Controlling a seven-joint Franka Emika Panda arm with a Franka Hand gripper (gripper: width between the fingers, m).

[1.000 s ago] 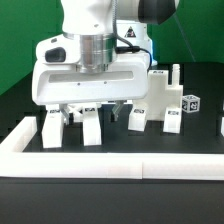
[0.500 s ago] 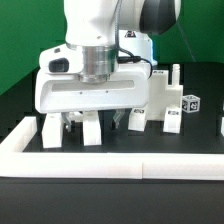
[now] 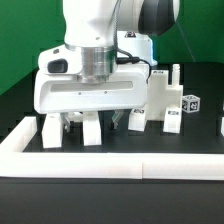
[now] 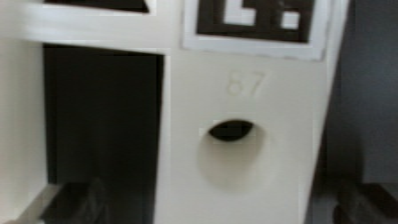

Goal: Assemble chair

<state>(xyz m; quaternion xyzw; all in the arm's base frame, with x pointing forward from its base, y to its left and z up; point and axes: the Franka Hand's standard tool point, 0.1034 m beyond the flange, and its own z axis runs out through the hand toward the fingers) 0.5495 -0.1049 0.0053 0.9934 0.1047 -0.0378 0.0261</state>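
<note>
The chair lies as loose white parts on the black table. My gripper (image 3: 94, 118) hangs low over a group of them in the middle of the exterior view. Its dark fingers (image 3: 70, 120) stand wide apart on either side of an upright white chair leg (image 3: 92, 128). In the wrist view that leg (image 4: 249, 120) fills the frame, with a round hole and a tag at one end. The gripper (image 4: 217, 208) straddles it and looks open. Whether the pads touch the leg is not clear.
Another leg block (image 3: 52, 130) stands toward the exterior view's left. A taller white chair part (image 3: 160, 98) and a small tagged block (image 3: 190, 103) stand toward its right. The long white border wall (image 3: 110, 166) runs along the front.
The hand shifted slightly toward the exterior view's right and settled a little lower between one second and half a second ago. Nothing has visibly moved since.
</note>
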